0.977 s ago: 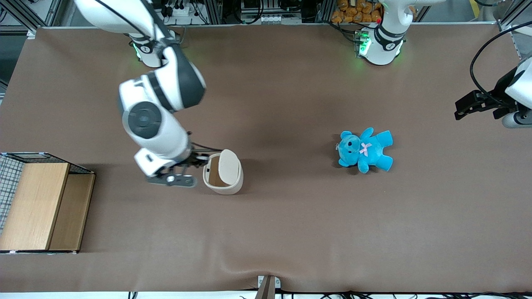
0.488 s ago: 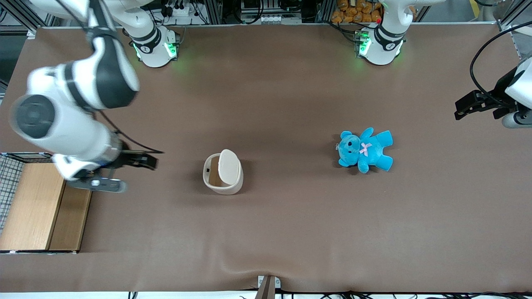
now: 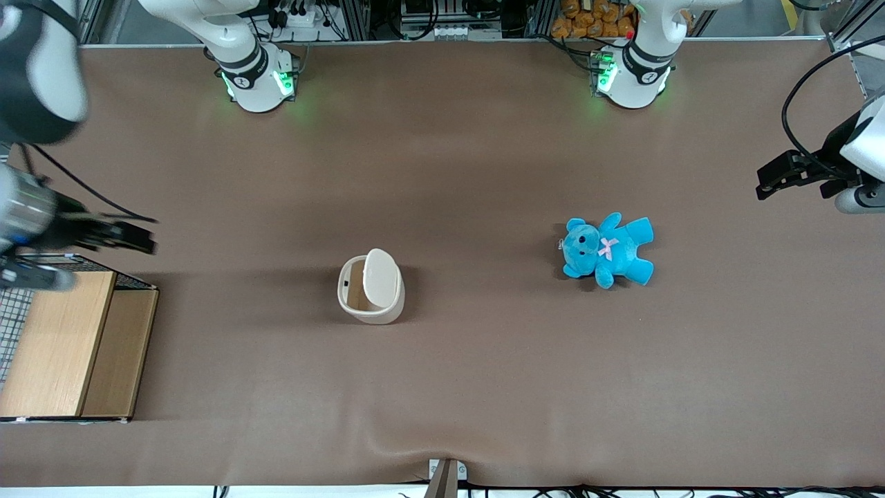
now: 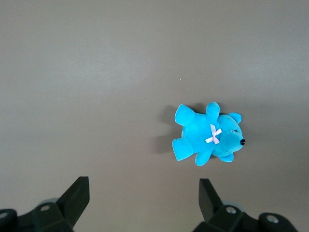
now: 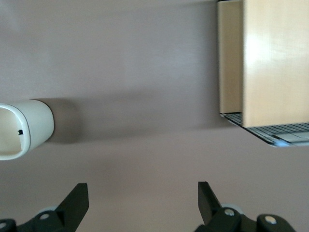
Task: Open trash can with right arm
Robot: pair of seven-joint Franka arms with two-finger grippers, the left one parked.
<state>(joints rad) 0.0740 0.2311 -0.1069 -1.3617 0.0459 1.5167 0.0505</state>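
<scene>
Brown worktop [image 3: 484,387], cable racks along its edge farthest from the front camera. Bin [image 3: 371,287] stands mid-worktop, lid [image 3: 382,278] tipped up, tan inside exposed. Right arm [image 3: 28,138] at the working arm's end; tool [image 3: 121,236] hangs above bare worktop beside the wooden box [image 3: 69,346], well apart from the bin, its 2 fingers [image 5: 77,203] spread, gripping nothing. Blue teddy [image 3: 607,250] lies toward the parked arm's end.

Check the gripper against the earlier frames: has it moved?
Yes. The gripper has drawn away from the trash can, whose lid stands open, toward the working arm's end of the table, and is now above bare worktop beside the wooden-panelled wire box, fingers open.
</scene>
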